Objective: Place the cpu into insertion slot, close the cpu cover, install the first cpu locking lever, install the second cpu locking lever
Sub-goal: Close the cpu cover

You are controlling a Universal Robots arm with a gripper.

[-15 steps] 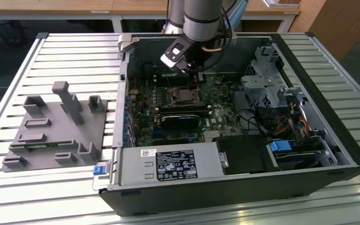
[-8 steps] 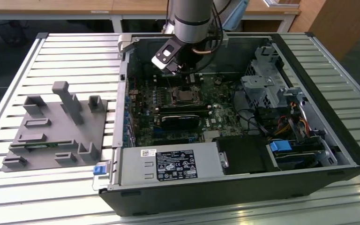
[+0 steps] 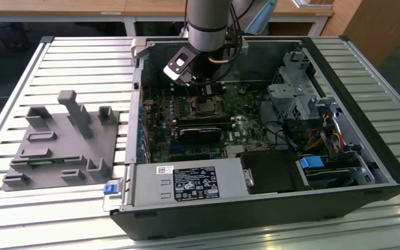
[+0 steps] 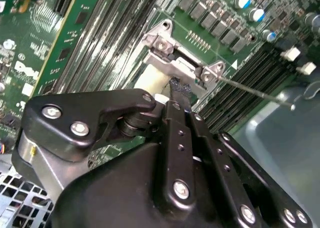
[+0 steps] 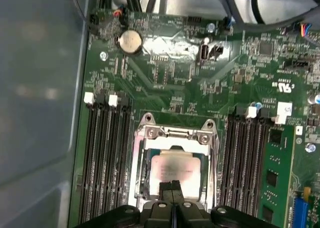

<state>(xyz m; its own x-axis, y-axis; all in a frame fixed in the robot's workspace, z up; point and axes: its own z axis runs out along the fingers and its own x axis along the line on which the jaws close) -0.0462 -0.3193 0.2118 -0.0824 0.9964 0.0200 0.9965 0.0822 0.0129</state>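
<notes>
**Clenched gripper resting on the seated cpu**

In the first wrist view the cpu (image 5: pixel 176 169) lies flat inside the insertion slot (image 5: pixel 146 175) on the green motherboard (image 5: pixel 165 83). Its silvery top shows through the square window of the cpu cover (image 5: pixel 175 134). The cover lies down around the chip, and its screwed end is the side farther from the gripper. The gripper (image 5: pixel 173 186) has its two fingers pressed together with nothing between them, and their dark tip sits over the near edge of the cpu. Rows of black memory slots (image 5: pixel 106 158) flank the socket on both sides, and a coin battery (image 5: pixel 130 39) sits further up the board.

In the second wrist view the dark fingertip meets the silvery metal at the socket. A thin locking lever (image 4: pixel 255 92) runs away from the socket, over the memory slots.

In the exterior view the arm (image 3: pixel 210 23) reaches down into the open computer case (image 3: pixel 366 135), which lies on a slatted counter (image 3: pixel 82 57). A black graphics card (image 3: pixel 200 135) lies just beside the socket. A grey fixture (image 3: pixel 61 146) stands on the counter toward the exterior view's left, well apart from the case
</notes>
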